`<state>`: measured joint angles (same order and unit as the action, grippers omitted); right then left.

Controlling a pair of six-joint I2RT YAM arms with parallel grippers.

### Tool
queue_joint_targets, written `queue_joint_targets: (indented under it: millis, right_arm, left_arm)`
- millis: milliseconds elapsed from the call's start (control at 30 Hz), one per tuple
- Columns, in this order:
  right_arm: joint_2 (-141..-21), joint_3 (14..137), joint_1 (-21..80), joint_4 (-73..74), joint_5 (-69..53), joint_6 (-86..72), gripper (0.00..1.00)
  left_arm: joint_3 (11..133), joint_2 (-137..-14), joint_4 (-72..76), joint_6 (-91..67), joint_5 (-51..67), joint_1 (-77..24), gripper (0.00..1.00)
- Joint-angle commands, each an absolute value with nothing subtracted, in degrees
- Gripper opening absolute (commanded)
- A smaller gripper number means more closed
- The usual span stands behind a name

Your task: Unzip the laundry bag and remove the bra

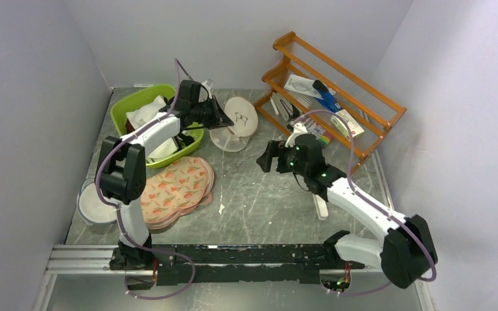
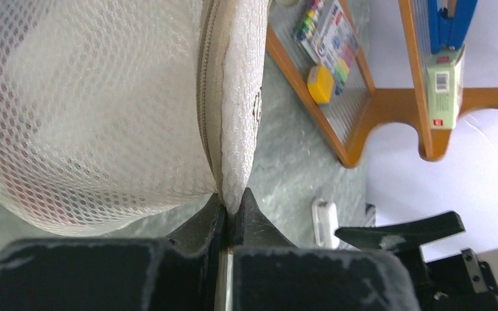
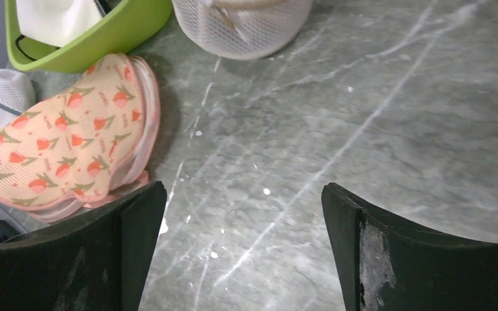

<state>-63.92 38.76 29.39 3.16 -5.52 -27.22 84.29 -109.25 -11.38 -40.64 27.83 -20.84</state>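
Note:
The laundry bag (image 1: 240, 116), round white-beige mesh with a small black bra outline on its face, is held up by my left gripper over the back middle of the table. In the left wrist view its mesh body (image 2: 84, 110) and zipper line fill the left side. My left gripper (image 1: 222, 120) (image 2: 233, 206) is shut on the bag's rim edge beside the zipper. My right gripper (image 1: 270, 155) (image 3: 243, 214) is open and empty above bare table, a little in front and to the right of the bag (image 3: 240, 26). The bra is hidden; only a faint reddish tint shows through the mesh.
A green basin (image 1: 144, 98) with white garments stands at the back left. Peach fruit-printed pads (image 1: 175, 184) (image 3: 58, 149) lie left of centre, and a plain white round bag (image 1: 94, 206) lies at the far left. An orange wooden rack (image 1: 337, 97) stands back right. A white strip (image 1: 321, 206) lies under the right arm.

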Motion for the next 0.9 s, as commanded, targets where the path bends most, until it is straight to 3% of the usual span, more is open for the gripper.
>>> queue_joint_targets:
  millis: [0,333,567,867]
  right_arm:
    - [-69.60,41.93,32.33,-2.99,-3.89,-27.57,0.86]
    - [-77.69,40.05,32.98,-17.55,-3.43,-25.04,0.60]
    - [-84.76,42.33,32.89,-22.91,-5.15,-27.25,0.31]
    - [-87.39,43.54,32.96,-25.01,-9.37,-27.55,0.27]
  left_arm:
    - [80.31,-105.32,-3.79,-45.63,35.80,-20.92,0.07]
    - [76.43,-107.17,4.10,-53.22,43.87,-21.01,0.07]
    - [77.29,-109.12,2.59,-52.17,43.80,-21.01,0.07]
    - [77.84,-109.31,2.33,-52.09,44.51,-21.51,0.07]
